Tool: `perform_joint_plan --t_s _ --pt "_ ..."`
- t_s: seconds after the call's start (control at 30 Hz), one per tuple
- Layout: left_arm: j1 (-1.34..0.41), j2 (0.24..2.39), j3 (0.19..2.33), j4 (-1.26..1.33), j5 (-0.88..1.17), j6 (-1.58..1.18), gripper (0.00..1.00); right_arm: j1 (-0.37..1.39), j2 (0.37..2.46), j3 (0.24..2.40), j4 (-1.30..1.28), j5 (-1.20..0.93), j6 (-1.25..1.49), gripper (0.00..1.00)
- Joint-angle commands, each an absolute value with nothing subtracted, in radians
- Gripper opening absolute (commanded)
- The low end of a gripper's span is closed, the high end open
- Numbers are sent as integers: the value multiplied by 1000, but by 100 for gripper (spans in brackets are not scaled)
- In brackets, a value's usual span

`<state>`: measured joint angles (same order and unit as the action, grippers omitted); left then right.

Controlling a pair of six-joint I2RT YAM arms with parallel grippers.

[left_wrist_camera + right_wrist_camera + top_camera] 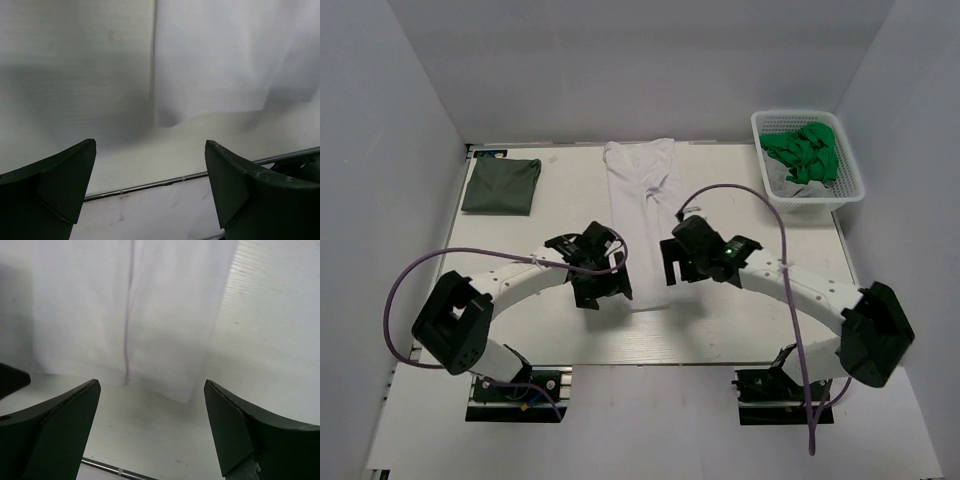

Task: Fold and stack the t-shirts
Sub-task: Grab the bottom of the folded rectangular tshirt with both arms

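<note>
The plain white cloth t-shirt point(642, 190) lies flat as a long narrow strip in the middle of the white table top point(720, 320). Its near end is under and between the two grippers, and the rest runs away from them to the far edge.

The left gripper point(603, 290) hangs above the near left corner of this strip. In the left wrist view its two dark fingers stand wide apart and hold nothing, and the corner of the white cloth point(210, 55) lies just ahead of the gripper point(150, 145), a little toward its right finger.

The right gripper point(682, 272) hangs above the near right part of the strip. In the right wrist view its fingers are also spread wide and empty. The near hem of the white cloth point(125, 310) lies just ahead of this gripper point(150, 385), and the hem's right corner is closer to the right finger.

The plain dark grey-green cloth t-shirt point(502, 186) lies folded as a flat rectangle, well apart from the left gripper, ahead of it and to its left.

Ahead of the right gripper and to its right stands a white plastic basket point(820, 206) with bright green cloth pieces point(805, 155) inside. A purple cable point(395, 300) loops beside each arm.
</note>
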<state>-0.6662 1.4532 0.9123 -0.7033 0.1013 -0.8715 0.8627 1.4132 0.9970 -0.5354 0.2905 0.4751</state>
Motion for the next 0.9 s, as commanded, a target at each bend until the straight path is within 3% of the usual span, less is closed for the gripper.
perform_joint_plan --t_s 0.0,0.17,0.57,0.73,0.87 --pt "-698 1498 885 -601 213 -864 100 796 1345 913 -545 233 498 90" --pt "-723 1575 966 -683 106 -842 100 723 1342 842 -499 100 492 90" --pt "-723 1698 976 -650 115 -822 85 578 1457 770 -423 -190 474 90" --pt "-723 1720 985 -650 126 -804 68 537 1480 744 -416 -255 468 90" --pt "-723 1738 985 -641 146 -793 65 522 1503 736 -408 -293 463 78"
